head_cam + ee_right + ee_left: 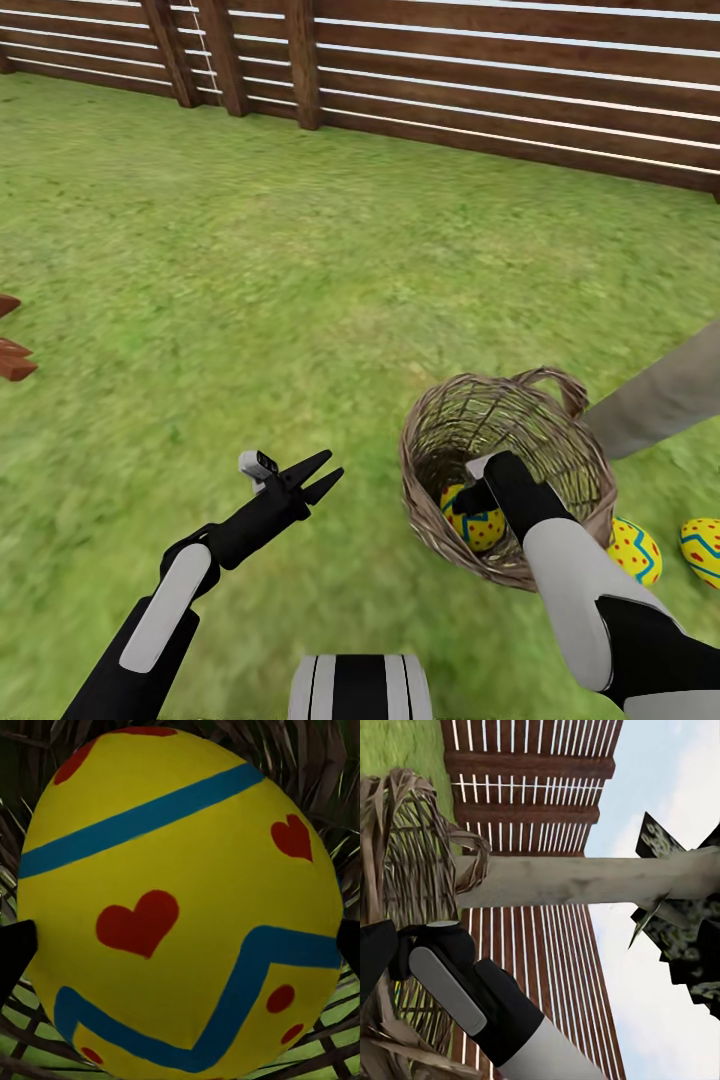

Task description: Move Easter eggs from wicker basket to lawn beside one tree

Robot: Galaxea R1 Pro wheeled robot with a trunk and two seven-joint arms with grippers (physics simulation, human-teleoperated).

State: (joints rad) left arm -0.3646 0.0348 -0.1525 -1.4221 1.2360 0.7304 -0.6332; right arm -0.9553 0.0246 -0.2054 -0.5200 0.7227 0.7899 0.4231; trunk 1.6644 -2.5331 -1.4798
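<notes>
No text, label, brand or number can be read.

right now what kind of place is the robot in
Most likely a fenced back garden, rendered in a simulator. Mottled green grass covers the ground, a brown fence of horizontal wooden slats closes it off, and a pale tree trunk rises beside a wicker basket holding a painted egg.

1. Left arm (165, 620): black casing with a long pale grey inset panel, rounded at both ends.
2. Left gripper (325, 477): two black, pointed, tapering fingers; small grey-white block with dark marks beside the wrist.
3. Right arm (585, 600): smooth pale grey forearm shell, black collar further up, black wrist section.
4. Trunk top (360, 687): rounded, black with pale grey vertical stripes.
</notes>
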